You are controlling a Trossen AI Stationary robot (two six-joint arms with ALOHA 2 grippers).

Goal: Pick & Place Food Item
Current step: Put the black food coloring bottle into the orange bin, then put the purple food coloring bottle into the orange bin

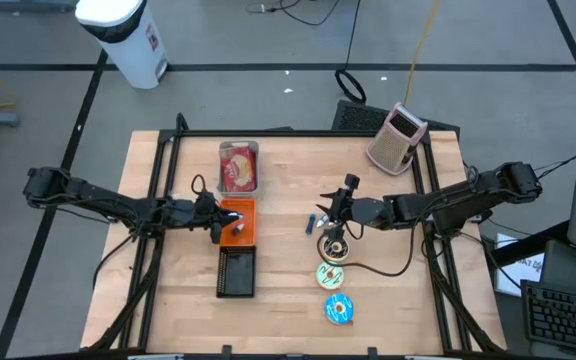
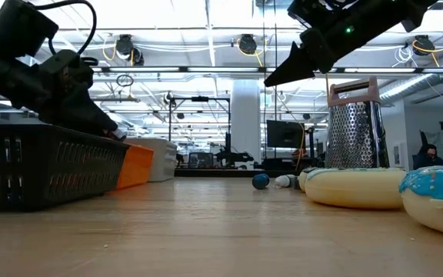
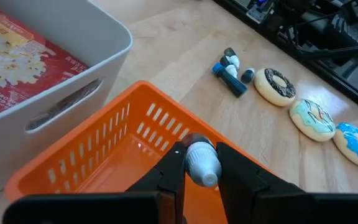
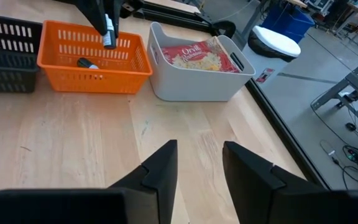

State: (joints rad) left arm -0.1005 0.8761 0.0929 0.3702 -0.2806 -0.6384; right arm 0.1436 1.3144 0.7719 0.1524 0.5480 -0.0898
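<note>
My left gripper [image 3: 201, 155] hovers over the orange basket [image 1: 238, 222], shut on a small white-capped marker [image 3: 202, 165]. A dark marker [image 4: 87, 63] lies on the basket's floor. More small markers [image 3: 232, 68] lie loose on the table beside three donuts: a chocolate one [image 3: 276, 85], a pale one [image 3: 314, 118] and a blue one [image 3: 356, 142]. My right gripper [image 4: 197, 152] hangs open above the table near the chocolate donut [image 1: 333, 247], with nothing between its fingers. My left gripper pinches the marker between its two fingers at the white-capped end [image 3: 199, 154]. In the right wrist view the marker's body [image 4: 107, 37] hangs below the fingers, roughly upright. It is clear of the basket floor, above the basket's opening.
A white bin [image 1: 238, 167] holding a red popcorn bag stands just beyond the orange basket. A black basket [image 1: 236, 272] stands on its near side. A metal grater [image 1: 396, 138] sits at the far right corner. Bare wood lies between the baskets and the donuts.
</note>
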